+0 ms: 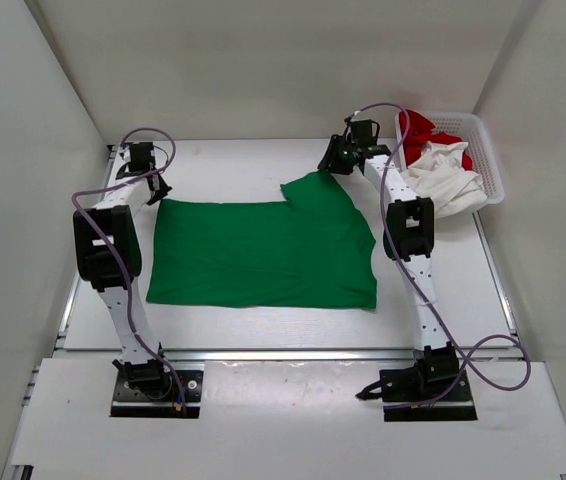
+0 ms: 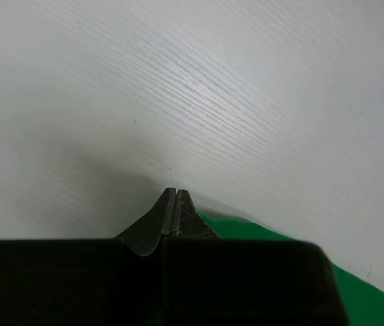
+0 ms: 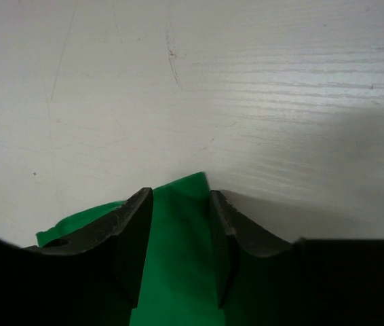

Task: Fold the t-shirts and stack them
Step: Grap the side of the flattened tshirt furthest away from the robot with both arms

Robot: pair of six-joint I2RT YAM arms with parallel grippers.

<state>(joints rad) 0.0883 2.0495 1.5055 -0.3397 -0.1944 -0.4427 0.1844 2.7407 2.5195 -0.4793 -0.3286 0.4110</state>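
The bright green t-shirt (image 1: 263, 250) lies spread flat on the white table (image 1: 233, 160), one sleeve corner pointing to the far right. My left gripper (image 1: 160, 187) sits at the shirt's far left corner. In the left wrist view my left gripper (image 2: 172, 193) is shut with nothing seen between its tips, and the green cloth (image 2: 368, 299) lies just to its right. My right gripper (image 1: 328, 165) is over the sleeve corner. In the right wrist view my right gripper (image 3: 180, 197) is open, its fingers on either side of the green tip (image 3: 178, 258). A white t-shirt (image 1: 448, 180) and a red t-shirt (image 1: 423, 125) sit bunched in the basket.
A white plastic mesh basket (image 1: 490, 150) stands at the far right corner, the white shirt spilling over its near side. White walls close in the table on the left, back and right. Purple cables loop beside both arms.
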